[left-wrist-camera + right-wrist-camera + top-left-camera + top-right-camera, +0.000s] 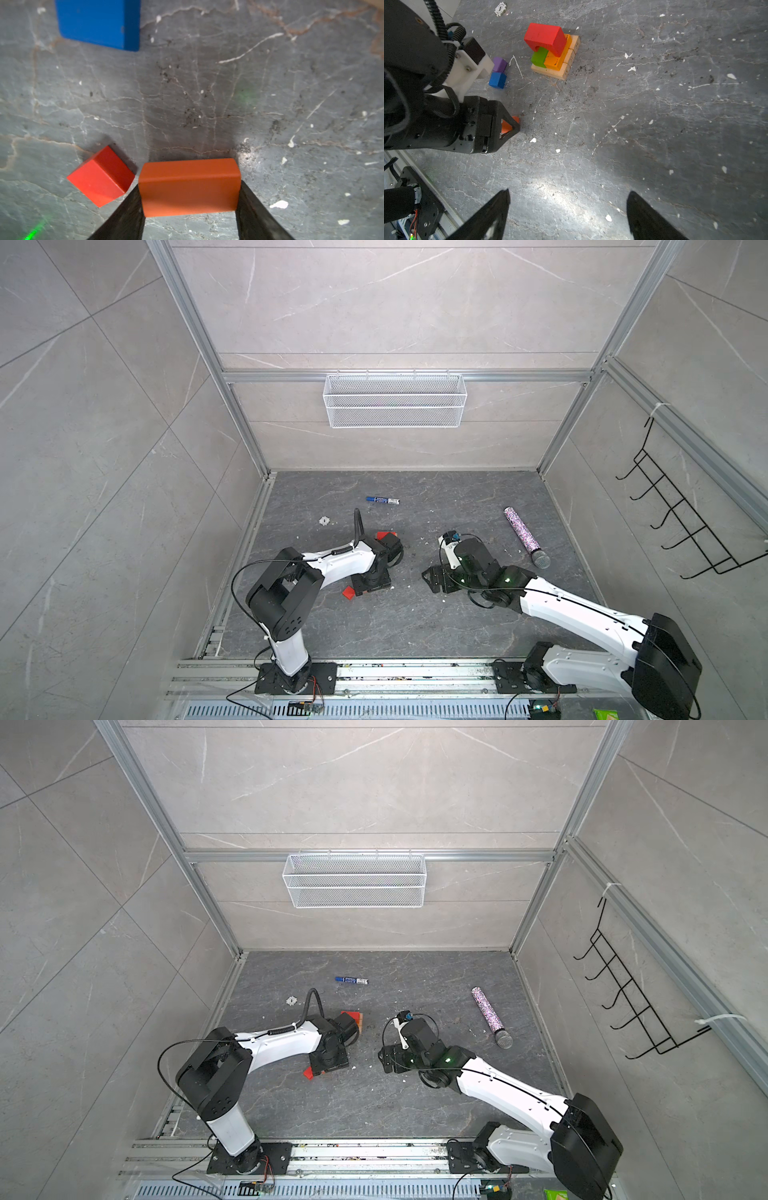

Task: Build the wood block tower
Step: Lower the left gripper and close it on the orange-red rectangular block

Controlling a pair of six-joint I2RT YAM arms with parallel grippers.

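- 2 black fingers [124, 214] of the left gripper [189, 199] are clamped on the short ends of the orange oblong block [188, 182]. Gripping it endwise leaves the long flat faces free, which I judge suits laying it down as a layer.
- Low to the tabletop [207, 93], that block; whether it has lifted off, I cannot tell.
- 1 red cube [100, 176] lies just beside it, skewed, a corner almost at the orange end. The blue cube [97, 22] sits well apart.
- Over in the right wrist view, the tower [550, 41] stands half built near the left gripper: tan base blocks [550, 71] with printed numbers, green and orange oblongs above, and a red block overhanging on top.
- The purple cube [499, 64] waits against the blue one — likely the cap pieces.
- The right gripper [569, 214] hangs over bare table with its jaws wide apart and nothing between them, probably parked clear.
- Everything is matte painted wood with softly rounded edges; the table is dark veined stone, flecked with white chips.
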